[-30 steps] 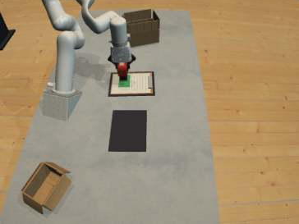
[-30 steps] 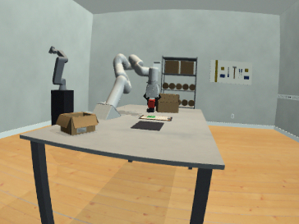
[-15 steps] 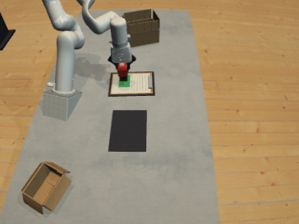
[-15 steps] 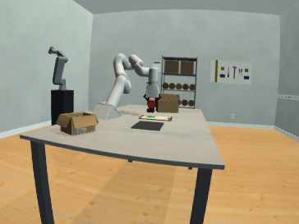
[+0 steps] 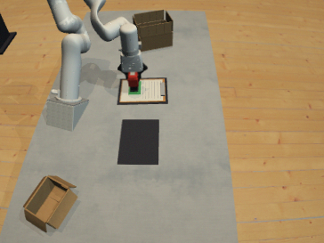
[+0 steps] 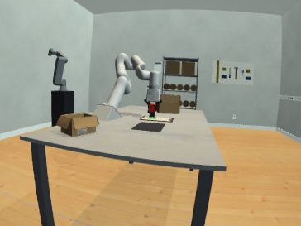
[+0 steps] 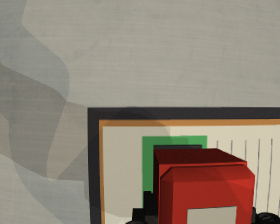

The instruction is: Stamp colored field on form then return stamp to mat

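My gripper point(image 5: 133, 74) is shut on the red stamp point(image 5: 133, 79) and holds it upright over the left part of the form point(image 5: 142, 90). The stamp's base covers much of the green field point(image 5: 133, 90); whether it touches the paper I cannot tell. In the wrist view the red stamp point(image 7: 203, 193) fills the lower right and the green field point(image 7: 153, 156) shows at its left and far sides, on the form point(image 7: 188, 172) in its dark clipboard frame. The black mat point(image 5: 139, 141) lies nearer the front, bare. The exterior view shows the stamp point(image 6: 152, 108) above the form point(image 6: 156, 118).
An open brown box point(image 5: 153, 29) stands behind the form. Another open cardboard box point(image 5: 48, 201) stands upright at the table's front left corner. The arm's base block point(image 5: 66, 112) stands left of the form. A second arm on a black pedestal point(image 6: 61, 93) stands off the table.
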Robot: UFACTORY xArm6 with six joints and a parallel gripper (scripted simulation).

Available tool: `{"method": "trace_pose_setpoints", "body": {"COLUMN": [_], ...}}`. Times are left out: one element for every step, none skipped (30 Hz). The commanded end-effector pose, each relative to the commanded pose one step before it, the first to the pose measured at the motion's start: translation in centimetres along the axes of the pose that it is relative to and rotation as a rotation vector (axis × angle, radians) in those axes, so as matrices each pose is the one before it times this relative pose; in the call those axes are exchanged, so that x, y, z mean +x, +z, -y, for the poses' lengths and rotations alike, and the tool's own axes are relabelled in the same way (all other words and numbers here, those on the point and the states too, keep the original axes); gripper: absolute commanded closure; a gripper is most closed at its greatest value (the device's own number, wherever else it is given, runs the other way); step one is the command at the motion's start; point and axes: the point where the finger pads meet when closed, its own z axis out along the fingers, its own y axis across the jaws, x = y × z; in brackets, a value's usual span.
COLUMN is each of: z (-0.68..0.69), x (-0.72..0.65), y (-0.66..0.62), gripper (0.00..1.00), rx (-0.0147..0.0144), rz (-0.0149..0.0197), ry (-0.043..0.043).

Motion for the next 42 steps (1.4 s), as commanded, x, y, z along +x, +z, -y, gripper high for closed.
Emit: {"method": "trace_pose_setpoints", "body": {"z": [-0.16,0.002,-0.001,0.0,0.0,0.001,0.001,0.0,0.0,0.0,0.0,0.0,0.0,0.0,0.0,0.0,0.0,0.0,0.0,-0.001,-0.001,0.0,0.002,-0.002,0.001,0.0,0.0,0.0,-0.001,0.002,-0.002,0.0,0.001,0.001,0.0,0.0,0.0,0.0,0.0,0.0,0.0,0.0], "x": [0.004,-0.002,0.0,-0.001,-0.001,-0.001,-0.001,0.0,0.0,0.0,0.0,0.0,0.0,0.0,0.0,0.0,0.0,0.0,0.0,0.0,0.001,0.0,-0.001,0.001,-0.001,0.0,0.0,0.0,0.001,-0.001,0.001,0.0,-0.001,0.0,0.0,0.0,0.0,0.0,0.0,0.0,0.0,0.0], "y": [0.752,0.154,0.132,0.108,0.084,0.06,0.039,0.022,0.0,0.0,0.009,0.001,0.0,0.0,0.0,0.0,0.0,0.0,0.006,0.038,0.09,0.149,0.205,0.252,0.283,0.0,0.0,0.296,0.288,0.259,0.204,0.148,0.089,0.038,0.006,0.0,0.0,0.0,0.0,0.0,0.0,0.0], "gripper": [0.71,0.71,0.71,0.71,0.71,0.71,0.71,0.71,0.71,0.71,0.71,0.71,0.71,0.71,0.71,0.71,0.71,0.71,0.71,0.71,0.71,0.71,0.71,0.71,0.71,0.71,0.71,0.71,0.71,0.71,0.71,0.71,0.71,0.71,0.71,0.71,0.71,0.71,0.71,0.71,0.71,0.71], "rx": [-0.00307,0.00002,-0.00002,0.0,0.0,0.00001,0.00001,0.0,0.0,0.0,0.0,0.0,0.0,0.0,0.0,0.0,0.0,0.0,0.0,-0.00001,-0.00001,0.0,0.00002,-0.00002,0.00001,0.0,0.0,0.0,-0.00001,0.00002,-0.00002,0.0,0.00001,0.00001,0.0,0.0,0.0,0.0,0.0,0.0,0.0,0.0], "rz": [0.00055,0.00005,-0.00004,-0.00001,0.00001,0.00002,0.00002,0.00001,0.0,0.0,0.0,0.0,0.0,0.0,0.0,0.0,0.0,0.0,0.0,-0.00002,-0.00003,-0.00001,0.00005,-0.00006,0.00003,0.0,0.0,0.0,-0.00003,0.00006,-0.00006,0.00001,0.00004,0.00002,0.0,0.0,0.0,0.0,0.0,0.0,0.0,0.0], "ry": [-0.00133,0.00002,-0.00002,0.0,0.0,0.00001,0.00001,0.0,0.0,0.0,0.0,0.0,0.0,0.0,0.0,0.0,0.0,0.0,0.0,-0.00001,-0.00001,0.0,0.00002,-0.00002,0.00001,0.0,0.0,0.0,-0.00001,0.00002,-0.00002,0.0,0.00001,0.00001,0.0,0.0,0.0,0.0,0.0,0.0,0.0,0.0]}}
